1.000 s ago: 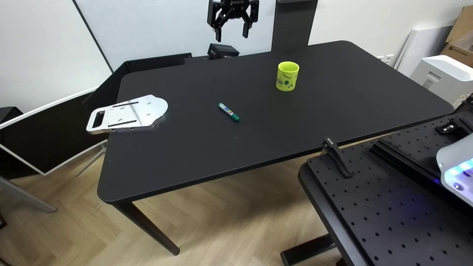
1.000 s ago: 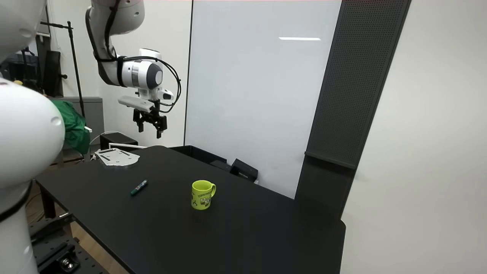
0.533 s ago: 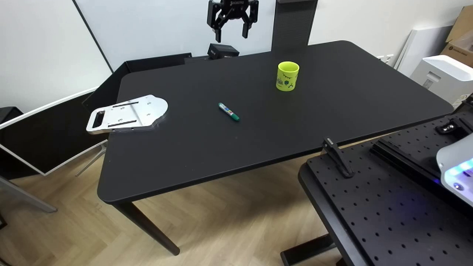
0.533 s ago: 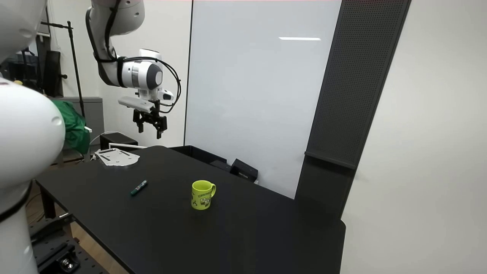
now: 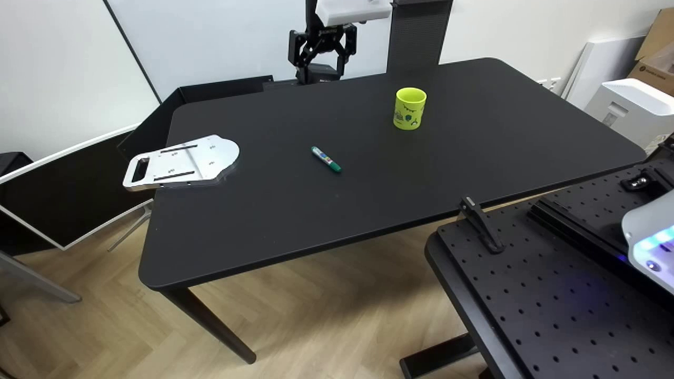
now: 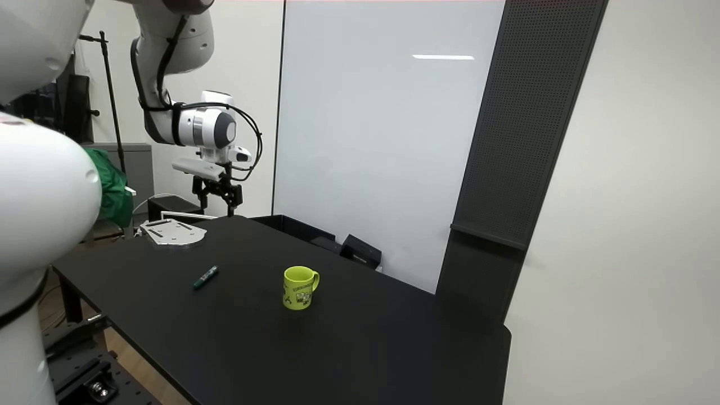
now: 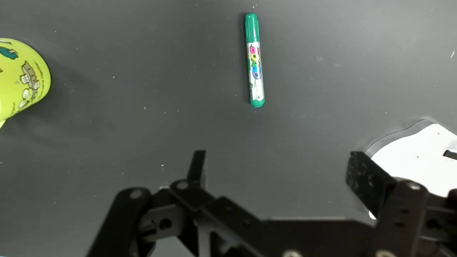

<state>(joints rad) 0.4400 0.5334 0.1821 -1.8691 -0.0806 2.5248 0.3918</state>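
The claw (image 7: 277,154) hangs spread wide above the table (image 7: 160,125), apart from the green marker (image 7: 255,64).

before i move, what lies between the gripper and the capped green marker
Only black tabletop shows in the wrist view between the open gripper and the capped green marker; the lime-green mug and slotted white plate sit off to either side.

The marker (image 7: 255,60) looks plastic, the mug (image 7: 22,80) smooth, the tabletop (image 5: 263,221) matt.
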